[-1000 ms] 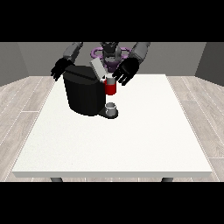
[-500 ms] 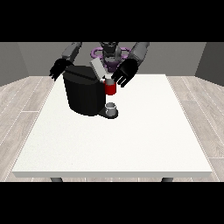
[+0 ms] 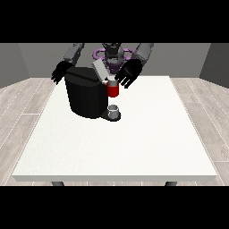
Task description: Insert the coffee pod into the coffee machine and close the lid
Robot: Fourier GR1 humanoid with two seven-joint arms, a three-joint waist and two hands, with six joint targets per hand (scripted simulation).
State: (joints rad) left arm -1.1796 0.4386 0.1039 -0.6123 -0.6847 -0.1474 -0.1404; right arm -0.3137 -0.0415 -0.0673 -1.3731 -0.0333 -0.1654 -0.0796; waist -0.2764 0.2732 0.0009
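Machine: black coffee machine (image 3: 86,95) on white table (image 3: 134,143), lid (image 3: 100,70) tilted up, not shut.
Hand at view's right (image 3: 127,74): fingers spread, nothing held, just above a red thing at the machine (image 3: 113,91).
Hand at view's left (image 3: 60,71): behind machine's far side, fingers relaxed, empty.
Change vs a sec ago: barely any; both hands in abt same spot.
Grey thing (image 3: 114,110): on base under red thing; can't tell if it's the pod.
Meaning: prob lid-closing step next, lid not yet down.
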